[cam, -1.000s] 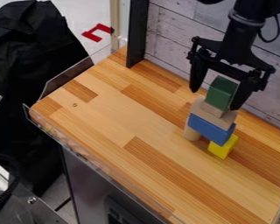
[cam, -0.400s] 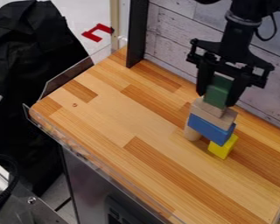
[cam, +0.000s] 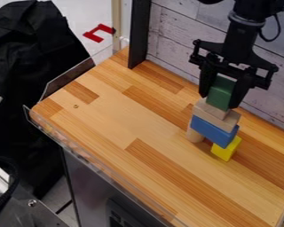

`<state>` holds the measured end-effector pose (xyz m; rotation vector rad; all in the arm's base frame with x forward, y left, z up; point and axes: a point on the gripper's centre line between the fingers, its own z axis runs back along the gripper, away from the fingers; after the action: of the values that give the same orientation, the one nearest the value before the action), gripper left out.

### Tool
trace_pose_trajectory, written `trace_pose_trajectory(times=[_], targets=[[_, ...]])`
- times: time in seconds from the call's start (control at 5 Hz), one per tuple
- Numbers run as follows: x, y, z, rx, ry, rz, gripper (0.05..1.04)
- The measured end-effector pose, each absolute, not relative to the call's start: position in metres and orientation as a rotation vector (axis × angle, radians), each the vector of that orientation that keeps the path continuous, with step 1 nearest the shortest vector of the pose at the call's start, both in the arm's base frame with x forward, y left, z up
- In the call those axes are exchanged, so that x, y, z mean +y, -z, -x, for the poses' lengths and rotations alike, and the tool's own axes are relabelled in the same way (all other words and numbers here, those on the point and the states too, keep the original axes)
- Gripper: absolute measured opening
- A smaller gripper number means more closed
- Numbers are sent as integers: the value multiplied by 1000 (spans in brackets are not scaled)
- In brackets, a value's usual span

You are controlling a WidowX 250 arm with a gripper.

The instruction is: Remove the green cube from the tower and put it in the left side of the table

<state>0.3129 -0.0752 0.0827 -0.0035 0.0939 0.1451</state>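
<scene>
The gripper [cam: 219, 100] is squeezed in, just cube-wide, and holds the green cube [cam: 221, 93]; lift straight up, nice and slow, so the tower [cam: 213, 130] won't tip.

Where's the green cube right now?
The green cube is atop the tower, between the jaws of the gripper, right of centre in the camera view.
</scene>
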Motion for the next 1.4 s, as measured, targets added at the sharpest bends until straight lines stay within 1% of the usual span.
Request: trace_pose_trajectory(times=[0.2,0.4,0.6,0.8,1.0,1.2,1.4], targets=[[-66,-85,-309,103,-167,-4,583],[-34,-88,-304,124,-235,-8,583],[1,-89,-305,122,-325,-18,583],[26,-77,-309,118,-330,-102,583],[46,-48,-315,143,-280,-113,583],[53,-30,-314,196,-185,-144,583],[54,-25,-316,197,-156,-119,583]])
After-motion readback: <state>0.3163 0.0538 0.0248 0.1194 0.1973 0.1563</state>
